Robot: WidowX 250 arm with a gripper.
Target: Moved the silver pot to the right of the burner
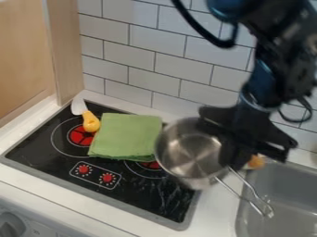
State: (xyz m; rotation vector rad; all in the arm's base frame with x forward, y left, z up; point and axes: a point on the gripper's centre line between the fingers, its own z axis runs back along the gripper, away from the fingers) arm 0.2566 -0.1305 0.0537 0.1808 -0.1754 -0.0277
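I see the robot arm (pixel 257 88) come down from the top right, in front of the white wall (pixel 139 44). It is black, and it has a loopy black cord (pixel 201 30). At the end is the gripper (pixel 228 158). It pinches the pot (pixel 187 152) by its side, on the side near the sink (pixel 286 183).

The pot is shiny and silver, and I can look right into it. It is over the right end of the stove (pixel 140 199), between the cloth (pixel 127 135) and the sink. I can't tell if its bottom touches the stove. Its handle (pixel 250 196) is made of bent wire, and it points to the sink.

The cloth is green and lies flat on the stove. A toy knife (pixel 91 121) is just beside it, on the left. The knife has a yellow grip and a white blade, and the blade points to the wall. One red burner (pixel 80 135) peeks out by the knife. A bit of the other burner (pixel 151 164) shows between the cloth and the pot. Two red knobs (pixel 84 169) sit near the front of the stove. Something orange (pixel 255 162) is behind the gripper, but I can't tell what it is. The sink is gray and sits in the white counter (pixel 217 210).
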